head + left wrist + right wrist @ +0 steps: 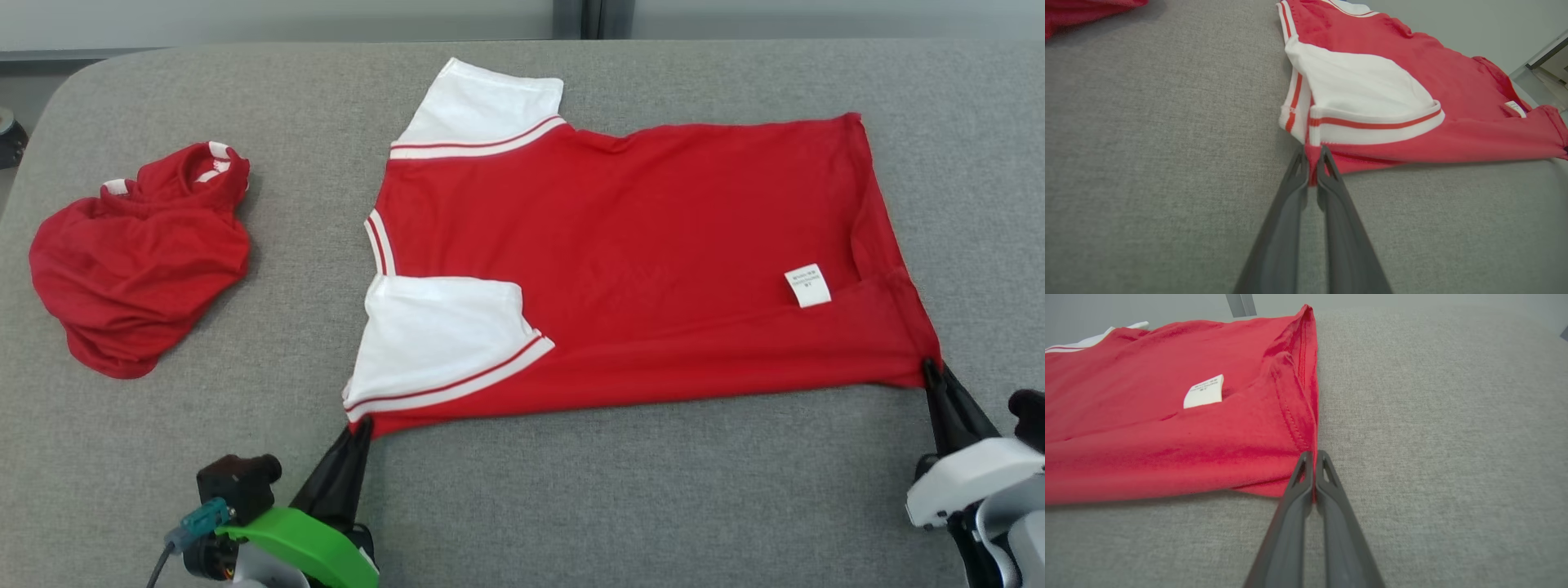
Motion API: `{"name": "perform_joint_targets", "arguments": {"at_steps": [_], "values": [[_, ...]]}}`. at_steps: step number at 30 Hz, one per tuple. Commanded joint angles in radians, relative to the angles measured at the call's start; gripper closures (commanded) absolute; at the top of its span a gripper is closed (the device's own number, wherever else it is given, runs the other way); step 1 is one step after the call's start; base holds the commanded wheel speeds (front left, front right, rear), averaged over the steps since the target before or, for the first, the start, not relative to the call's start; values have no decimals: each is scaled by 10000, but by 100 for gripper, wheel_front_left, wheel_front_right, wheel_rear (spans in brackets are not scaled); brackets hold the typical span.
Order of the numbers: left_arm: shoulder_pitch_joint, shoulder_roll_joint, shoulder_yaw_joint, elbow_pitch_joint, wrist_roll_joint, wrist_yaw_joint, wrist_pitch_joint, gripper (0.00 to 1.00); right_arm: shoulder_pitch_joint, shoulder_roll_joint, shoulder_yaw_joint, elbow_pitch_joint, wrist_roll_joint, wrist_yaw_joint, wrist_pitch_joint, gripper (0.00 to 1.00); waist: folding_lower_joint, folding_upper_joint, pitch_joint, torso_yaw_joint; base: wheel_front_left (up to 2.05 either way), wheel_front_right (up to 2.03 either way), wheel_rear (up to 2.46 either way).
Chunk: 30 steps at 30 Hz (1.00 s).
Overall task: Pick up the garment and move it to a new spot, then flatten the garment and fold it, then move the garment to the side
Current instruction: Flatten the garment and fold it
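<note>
The garment [653, 253], a red jersey with white sleeves and striped trim, lies spread flat on the grey table, collar end to the left, a small white tag [807, 286] near its right hem. My left gripper [362, 425] is shut on the near left corner under the white sleeve; in the left wrist view red cloth [1312, 163] sits pinched in my left gripper [1312, 157]. My right gripper [931, 367] is shut on the near right hem corner, seen in the right wrist view as my right gripper [1314, 455] clamped on the garment [1167, 428].
A second red garment [139, 261] lies crumpled at the table's left side. The grey table [612, 506] runs bare along the front between my arms and to the right of the jersey. A wall stands behind the table's far edge.
</note>
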State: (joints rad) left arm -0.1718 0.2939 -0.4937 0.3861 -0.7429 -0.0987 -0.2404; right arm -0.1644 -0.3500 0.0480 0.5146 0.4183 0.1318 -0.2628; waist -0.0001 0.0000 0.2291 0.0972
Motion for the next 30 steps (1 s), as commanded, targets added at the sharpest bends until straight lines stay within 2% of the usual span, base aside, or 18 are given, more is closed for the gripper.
{"name": "perform_joint_targets", "arguments": {"at_steps": [1,8,11,17,18,19,20,22,23,24,30], "values": [[277,77,-53,-104,-39,-50,10,100,423,-110,-49,-69,138,-20,-29,100,1,0,-113,86,0,0,0],[1091,21,-252,-530,27,165,-48,100,2152,-241,-414,-913,237,-20,-29,100,1,0,-348,232,0,0,0],[1398,184,-416,-735,235,524,219,100,2760,-171,-635,-1386,94,-20,-29,100,1,0,-362,235,0,0,0],[1687,396,-543,-1261,211,776,706,100,3274,31,-940,-1801,-120,-20,43,100,1,0,-339,175,0,0,0],[1675,402,-540,-1309,197,813,744,100,3282,62,-975,-1830,-156,-21,44,70,1,0,-349,172,0,0,0],[1635,422,-538,-1351,207,856,804,100,3280,109,-1053,-1855,-223,-21,38,12,1,0,-364,171,0,0,0],[1597,419,-535,-1385,204,901,843,82,3270,151,-1097,-1882,-265,-21,38,0,1,0,-376,172,0,0,0],[1504,424,-566,-1442,232,1019,1008,58,3243,216,-1152,-1970,-388,-16,52,0,1,0,-397,175,0,0,0],[1438,436,-591,-1498,303,1116,1093,34,3200,273,-1195,-2050,-398,-16,51,0,1,0,-406,177,0,0,0],[1369,450,-617,-1574,364,1186,1167,0,3164,310,-1235,-2119,-400,-16,47,0,1,0,-411,176,0,0,0],[1043,630,-565,-2879,447,1500,1583,0,3002,332,-1367,-2808,-624,-16,20,0,1,0,-424,138,0,0,0]]}}
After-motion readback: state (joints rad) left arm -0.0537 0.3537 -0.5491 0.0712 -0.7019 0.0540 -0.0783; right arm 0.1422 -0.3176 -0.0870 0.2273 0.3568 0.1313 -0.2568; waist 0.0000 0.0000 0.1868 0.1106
